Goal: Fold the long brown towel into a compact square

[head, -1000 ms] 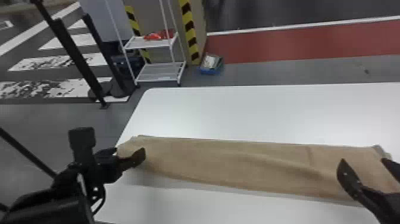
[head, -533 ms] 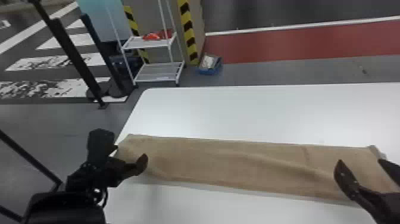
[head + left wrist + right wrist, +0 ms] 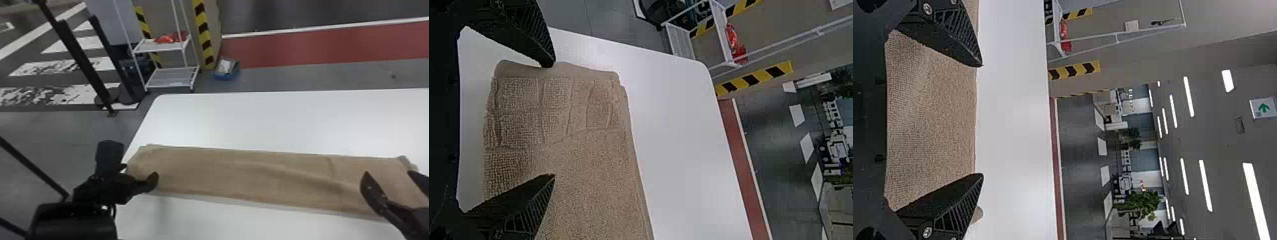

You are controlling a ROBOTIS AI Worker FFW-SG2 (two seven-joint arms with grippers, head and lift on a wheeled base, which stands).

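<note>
Head view: the left end effector [image 3: 139, 174] sits farther right than in the first frame, its fingertips a little nearer the near edge. The right end effector [image 3: 389, 174] and the towel [image 3: 242, 175] have barely shifted. The towel lies long and flat across the near part of the tabletop [image 3: 271, 121], running left to right, with a shallow crease toward the right and a slightly bunched far right corner.

In the left wrist view, the left end effector [image 3: 550, 121] has its fingers spread apart over the towel's left end, where crossing creases show. It is probably just above the cloth, though contact is hard to judge. In the right wrist view, the right end effector [image 3: 981, 120] also has its fingers well apart, with the towel's right part seen between them.

Far left, beyond the tabletop, stand a white rack [image 3: 174, 76] holding a red item [image 3: 166, 39], black posts [image 3: 79, 54] and a striped pillar [image 3: 204, 35]. A blue box [image 3: 226, 71] rests beside the pillar. The two end effectors block parts of the towel's ends from the head view.
</note>
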